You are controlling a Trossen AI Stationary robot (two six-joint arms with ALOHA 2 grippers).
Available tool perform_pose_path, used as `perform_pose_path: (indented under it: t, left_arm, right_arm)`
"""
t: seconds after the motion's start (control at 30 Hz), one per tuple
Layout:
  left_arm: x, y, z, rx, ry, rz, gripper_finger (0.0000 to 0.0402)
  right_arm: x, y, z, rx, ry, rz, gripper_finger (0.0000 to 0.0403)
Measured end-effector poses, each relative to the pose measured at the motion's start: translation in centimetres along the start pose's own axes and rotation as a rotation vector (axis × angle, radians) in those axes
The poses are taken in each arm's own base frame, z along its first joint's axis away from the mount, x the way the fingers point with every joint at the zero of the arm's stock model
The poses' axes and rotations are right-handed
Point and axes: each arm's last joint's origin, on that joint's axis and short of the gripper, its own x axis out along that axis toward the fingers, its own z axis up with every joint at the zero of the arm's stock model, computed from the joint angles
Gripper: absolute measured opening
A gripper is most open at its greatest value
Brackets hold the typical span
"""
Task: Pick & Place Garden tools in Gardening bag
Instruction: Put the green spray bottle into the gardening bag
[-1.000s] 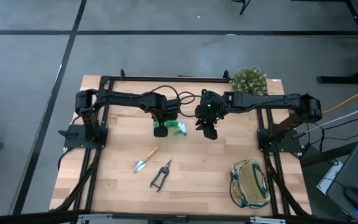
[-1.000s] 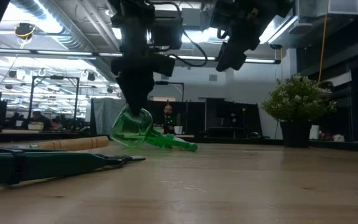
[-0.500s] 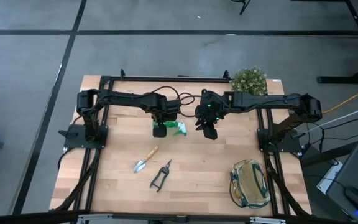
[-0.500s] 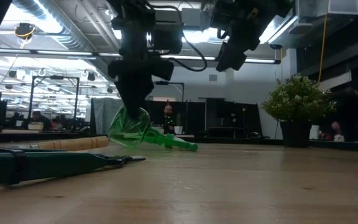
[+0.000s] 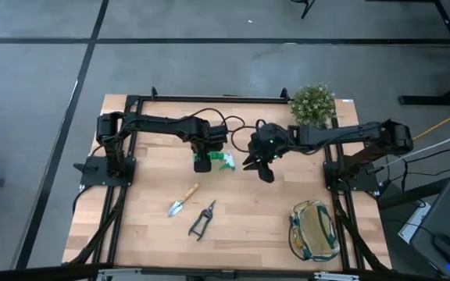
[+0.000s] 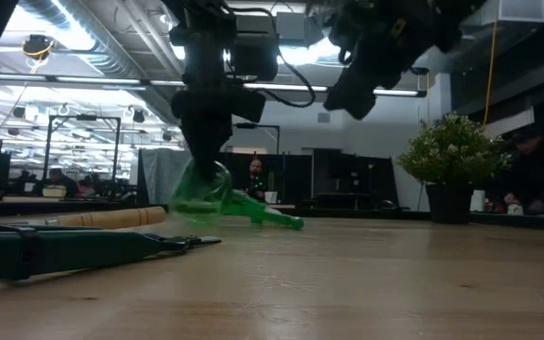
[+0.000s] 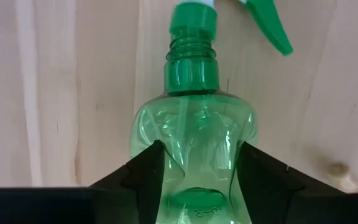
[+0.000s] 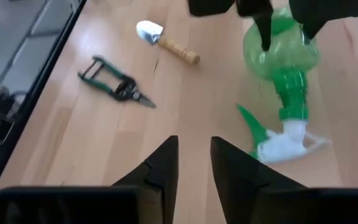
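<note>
High view, one spray bottle (image 5: 222,160), one trowel (image 5: 183,200), one shears (image 5: 201,220), one bag (image 5: 314,229)

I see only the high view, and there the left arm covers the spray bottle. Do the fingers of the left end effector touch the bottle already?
Observer: Yes. In the left wrist view the left end effector has one finger on each side of the spray bottle, and both fingers press on its body.
Operator: Does the bottle lie flat on the table?
Observer: No. The low view shows it tilted, with the nozzle down at the table and the body higher, between the fingers.
</note>
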Motion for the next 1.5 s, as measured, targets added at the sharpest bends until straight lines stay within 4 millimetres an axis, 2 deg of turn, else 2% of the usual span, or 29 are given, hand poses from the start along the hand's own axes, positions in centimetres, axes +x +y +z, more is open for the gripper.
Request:
perform_pose_path:
  t: [0.23, 0.33, 0.57, 0.67, 0.77, 0.87, 1.03, 1.23, 1.5]
  left_arm:
    - [-1.0, 0.1, 0.7, -0.025, -0.118, 0.000, 0.0170]
    - [-1.0, 0.1, 0.6, -0.004, -0.106, -0.017, 0.0165]
    - [-1.1, -0.1, 0.7, 0.031, -0.122, -0.043, 0.0160]
    - [-1.1, -0.1, 0.8, 0.032, -0.135, -0.042, 0.0160]
    - [-0.8, -0.1, 0.9, 0.033, -0.129, -0.043, 0.0158]
    - [-0.1, -0.1, 1.1, 0.033, -0.114, -0.047, 0.0158]
    - [0.4, -0.1, 1.4, 0.034, -0.116, -0.047, 0.0158]
    - [0.5, -0.1, 1.6, 0.034, -0.139, -0.045, 0.0158]
    - [0.5, -0.4, 1.8, 0.041, -0.153, -0.040, 0.0157]
  right_arm:
    - [1.0, -0.4, -2.5, 0.104, -0.014, -0.001, 0.0097]
    - [1.2, -0.4, -3.3, 0.124, 0.005, -0.004, 0.0097]
    - [1.4, -1.2, -5.4, 0.220, 0.069, -0.249, 0.0098]
    - [1.3, -1.9, -6.3, 0.298, 0.093, -0.303, 0.0114]
    - [1.2, -2.5, -7.1, 0.411, 0.100, -0.311, 0.0148]
    - [1.6, -3.1, -7.5, 0.498, 0.113, -0.310, 0.0188]
    - [3.2, -3.7, -7.9, 0.492, 0.102, -0.299, 0.0230]
    - [5.1, -4.9, -7.9, 0.483, 0.032, -0.314, 0.0235]
    - [7.1, -6.1, -8.5, 0.485, 0.087, -0.334, 0.0235]
